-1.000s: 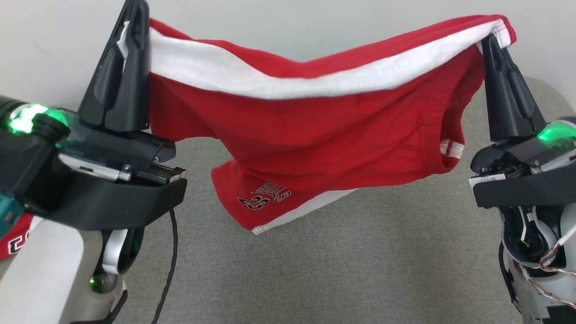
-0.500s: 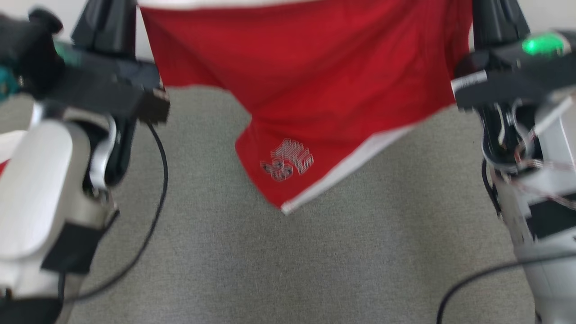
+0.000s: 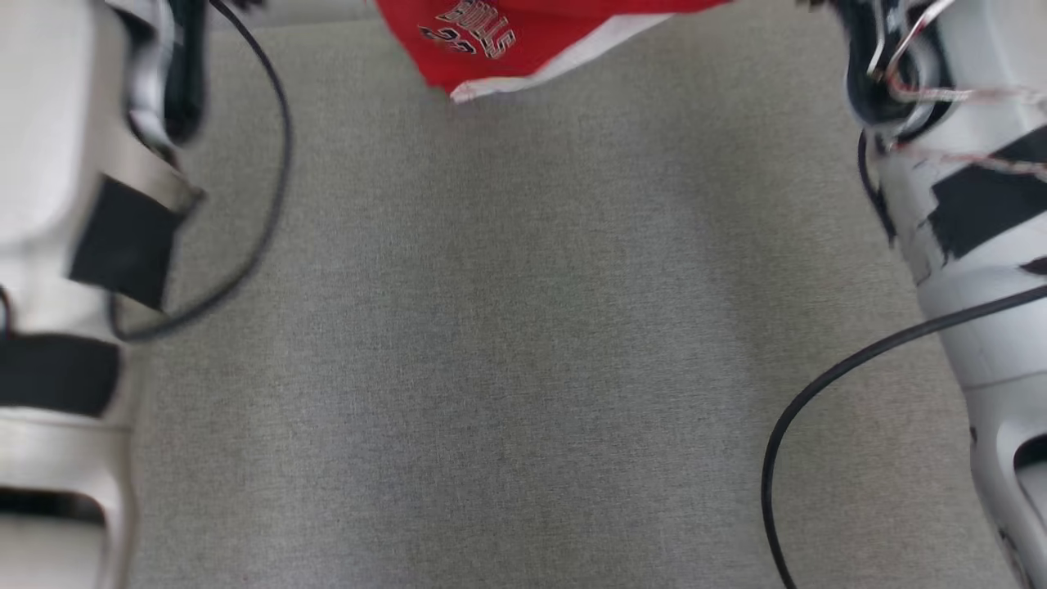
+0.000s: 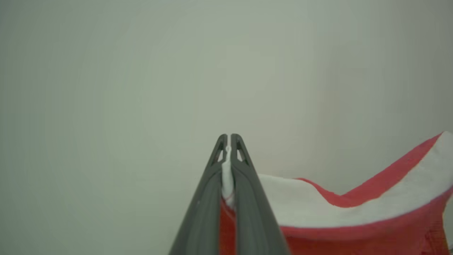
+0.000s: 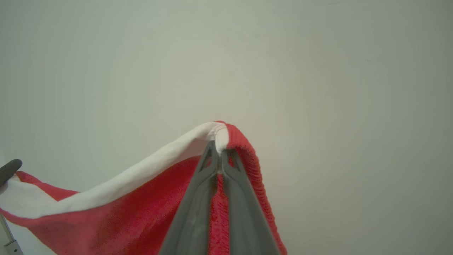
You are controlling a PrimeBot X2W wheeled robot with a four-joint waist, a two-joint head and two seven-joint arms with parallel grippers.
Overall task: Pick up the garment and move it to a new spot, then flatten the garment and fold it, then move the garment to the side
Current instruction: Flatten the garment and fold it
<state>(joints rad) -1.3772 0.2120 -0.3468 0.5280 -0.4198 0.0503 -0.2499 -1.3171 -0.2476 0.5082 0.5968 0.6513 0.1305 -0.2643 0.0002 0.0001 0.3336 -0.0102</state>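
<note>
The garment [image 3: 523, 37] is a pair of red shorts with white stripes and a printed logo. In the head view its lowest corner hangs at the top edge, above the grey surface [image 3: 507, 343]. My left gripper [image 4: 229, 137] is shut on the garment's [image 4: 318, 205] white-striped edge, with cloth pinched between its dark fingers. At the other end my right gripper [image 5: 220, 151] is shut on the garment [image 5: 124, 209], whose hem drapes over the fingertips. Both grippers point at a plain pale wall. The cloth sags between them.
My pale left forearm [image 3: 74, 245] and right forearm [image 3: 973, 245] frame the head view, each with a black cable [image 3: 851, 368] looping over the grey surface. In the right wrist view the other gripper's dark tip [image 5: 9, 168] shows at the left edge.
Most of the garment and both grippers are now beyond the head view's top edge. The whole picture has shifted, so the camera has moved. The grips stay the same.
</note>
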